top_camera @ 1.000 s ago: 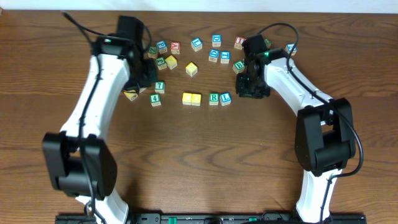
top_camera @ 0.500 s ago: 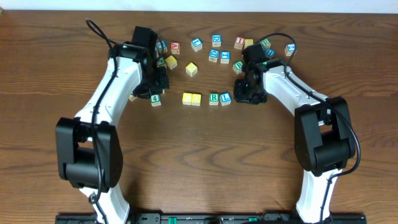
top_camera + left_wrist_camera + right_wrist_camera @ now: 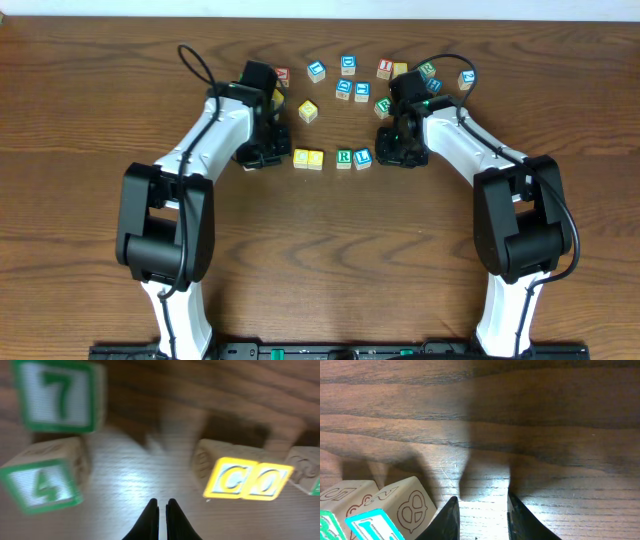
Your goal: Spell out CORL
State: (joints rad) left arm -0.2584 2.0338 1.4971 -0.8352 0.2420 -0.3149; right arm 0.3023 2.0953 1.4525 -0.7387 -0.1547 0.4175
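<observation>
— Since the left arm covers that side from overhead, where are the left jaws?
— Low over the counter, just left of the row. The wrist view is blurred, but it shows them all but closed, with a thin slit between the tips and nothing gripped.
— What lies near them?
— A green 7 cube and a green 4 cube to their left, both hidden under the arm from above. To their right, the yellow C cube touches the yellow O cube.
— And the rest of the word?
— The R cube sits a small gap past the O, with the L cube just beside it. All four are in one line at mid-counter. The left wrist view cuts the R off at its frame edge.
— The right jaws?
— Just right of the L, spread apart and empty, with bare wood between them. Their camera catches the L only in the lower-left corner, its face cropped and a carved pretzel on its side.
— The loose cubes behind?
— Scattered beyond the row. Most letters are too small to read.
</observation>
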